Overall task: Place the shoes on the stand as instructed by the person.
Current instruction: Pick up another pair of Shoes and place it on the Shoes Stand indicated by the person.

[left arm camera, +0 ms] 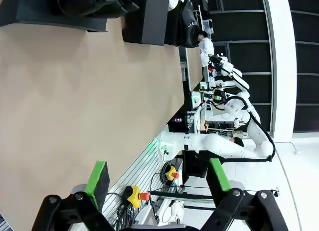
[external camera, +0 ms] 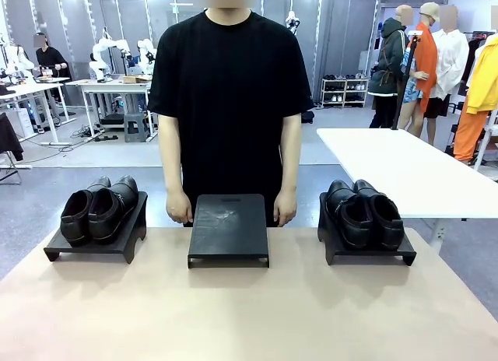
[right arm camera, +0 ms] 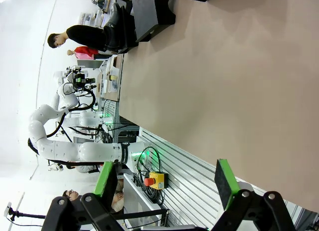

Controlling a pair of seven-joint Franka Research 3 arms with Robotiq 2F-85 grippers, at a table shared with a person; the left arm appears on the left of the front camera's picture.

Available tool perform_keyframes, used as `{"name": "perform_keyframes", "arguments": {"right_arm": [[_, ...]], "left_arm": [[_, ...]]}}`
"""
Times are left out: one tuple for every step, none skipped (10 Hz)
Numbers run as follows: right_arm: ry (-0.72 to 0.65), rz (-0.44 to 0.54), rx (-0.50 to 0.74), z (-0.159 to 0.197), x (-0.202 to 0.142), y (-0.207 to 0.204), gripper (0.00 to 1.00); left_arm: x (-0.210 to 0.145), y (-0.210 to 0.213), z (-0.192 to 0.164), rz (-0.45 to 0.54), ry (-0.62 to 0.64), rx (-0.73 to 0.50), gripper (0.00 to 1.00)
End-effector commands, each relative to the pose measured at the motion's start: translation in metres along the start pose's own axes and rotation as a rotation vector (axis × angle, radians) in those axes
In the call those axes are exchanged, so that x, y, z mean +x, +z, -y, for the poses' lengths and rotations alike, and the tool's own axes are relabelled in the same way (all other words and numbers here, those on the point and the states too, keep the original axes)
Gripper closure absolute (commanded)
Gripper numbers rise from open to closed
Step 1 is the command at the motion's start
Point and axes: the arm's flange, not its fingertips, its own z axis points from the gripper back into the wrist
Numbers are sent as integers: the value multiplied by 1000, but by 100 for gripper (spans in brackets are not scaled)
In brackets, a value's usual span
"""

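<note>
Two pairs of glossy black shoes rest on black stands at the far side of the table. One pair (external camera: 99,208) lies on the left stand (external camera: 97,242), the other pair (external camera: 365,213) on the right stand (external camera: 369,256). Between them is a bare middle stand (external camera: 229,229). The person (external camera: 230,89) stands behind it with both hands down at the table edge, either side of that stand. My left gripper (left arm camera: 158,183) is open and holds nothing, above the near table edge. My right gripper (right arm camera: 165,183) is likewise open and holds nothing. The left pair (right arm camera: 117,29) shows far off.
The tan tabletop (external camera: 233,314) stretches bare from the stands to the near edge. A white table (external camera: 397,170) stands behind at the right, with other people and benches farther back. The robot bases and a yellow stop button (right arm camera: 155,180) sit under the near edge.
</note>
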Motion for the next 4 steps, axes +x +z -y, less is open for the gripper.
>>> {"name": "perform_keyframes", "arguments": {"right_arm": [[10, 11, 16, -2, 1, 1, 0], [10, 11, 16, -2, 1, 1, 0], [10, 11, 16, -2, 1, 1, 0], [10, 11, 16, -2, 1, 1, 0]], "left_arm": [[-3, 1, 1, -18, -13, -4, 0], [-3, 1, 1, -18, -13, -4, 0], [-3, 1, 1, -18, -13, -4, 0], [-3, 1, 1, -18, -13, -4, 0]]}}
